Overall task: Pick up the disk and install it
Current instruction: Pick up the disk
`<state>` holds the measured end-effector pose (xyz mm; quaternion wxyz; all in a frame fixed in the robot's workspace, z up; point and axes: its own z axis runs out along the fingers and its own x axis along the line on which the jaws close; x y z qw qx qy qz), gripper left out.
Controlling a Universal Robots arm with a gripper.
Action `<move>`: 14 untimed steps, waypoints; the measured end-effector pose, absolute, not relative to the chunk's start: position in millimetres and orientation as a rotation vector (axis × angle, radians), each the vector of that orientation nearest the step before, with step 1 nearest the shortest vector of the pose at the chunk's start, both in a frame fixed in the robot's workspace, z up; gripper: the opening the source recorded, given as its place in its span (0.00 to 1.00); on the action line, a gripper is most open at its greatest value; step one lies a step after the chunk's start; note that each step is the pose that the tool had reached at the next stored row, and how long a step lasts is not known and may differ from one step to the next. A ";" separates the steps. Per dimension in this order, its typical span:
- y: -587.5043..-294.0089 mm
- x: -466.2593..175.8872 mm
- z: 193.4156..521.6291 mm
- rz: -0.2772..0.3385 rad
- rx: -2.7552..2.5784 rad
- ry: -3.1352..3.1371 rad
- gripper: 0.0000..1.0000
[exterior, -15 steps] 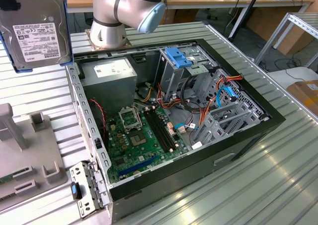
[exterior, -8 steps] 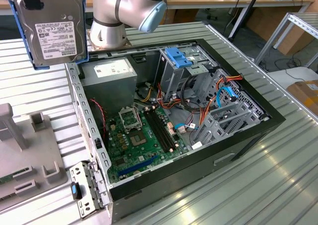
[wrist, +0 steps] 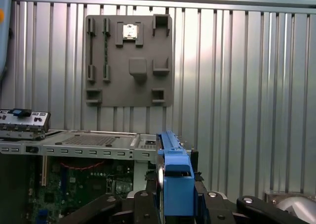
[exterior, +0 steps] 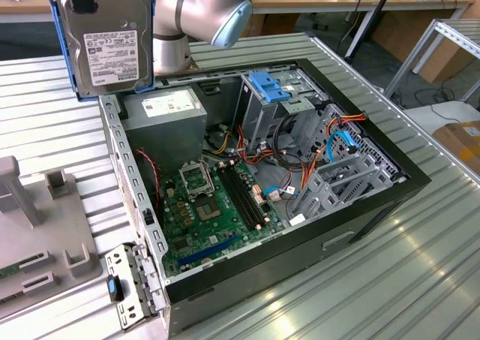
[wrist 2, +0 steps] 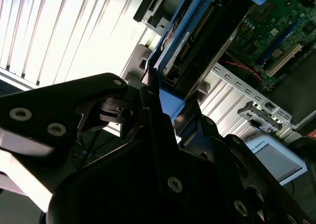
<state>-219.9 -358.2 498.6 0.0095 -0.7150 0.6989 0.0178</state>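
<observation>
My gripper (wrist: pixel 176 201) is clamped on the disk (exterior: pixel 105 36), with my fingers (wrist: pixel 148 206) pressed to either side of its blue rail. The disk stands on edge in my grip, held clear above the table (exterior: pixel 420 280). In the exterior view its white label faces out, silver-grey metal framed in blue. The open case (exterior: pixel 262 265) lies beneath my hand, slightly to one side.

Disk (exterior: pixel 105 40) upright in gripper (wrist: pixel 177 205), above table (exterior: pixel 390 295) beside computer case (exterior: pixel 375 214) corner; power supply (exterior: pixel 169 122) in case nearest gripper; fixture plate (exterior: pixel 37 235) on table, farther from gripper.
</observation>
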 end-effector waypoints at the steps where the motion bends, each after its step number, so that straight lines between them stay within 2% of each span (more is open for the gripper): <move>1: -358.2 -216.4 498.7 0.056 -2.233 2.182 0.36; 14: -358.2 -182.2 498.6 0.056 -2.232 2.182 0.36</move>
